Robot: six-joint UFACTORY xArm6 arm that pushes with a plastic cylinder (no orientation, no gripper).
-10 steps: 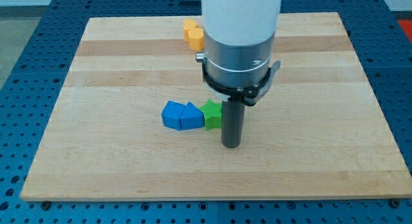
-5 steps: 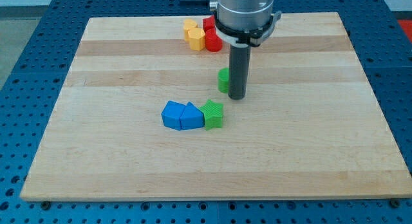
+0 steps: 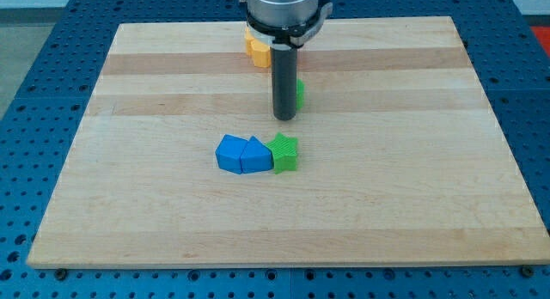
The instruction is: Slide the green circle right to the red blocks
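The green circle (image 3: pixel 300 94) lies near the board's middle, mostly hidden behind my rod; only its right edge shows. My tip (image 3: pixel 284 117) rests on the board at the circle's left and slightly toward the view's bottom, touching or nearly touching it. The red blocks are hidden behind the arm's body at the view's top.
Yellow blocks (image 3: pixel 256 48) sit at the view's top, partly covered by the arm. Two blue blocks (image 3: pixel 241 154) and a green star (image 3: pixel 284 153) lie in a row toward the view's bottom from my tip. The wooden board (image 3: pixel 412 161) sits on a blue perforated table.
My tip has moved from the green circle's right side to its left side. The arm's body now hides the red blocks. The green circle has moved slightly toward the view's top; the other visible blocks have not moved.
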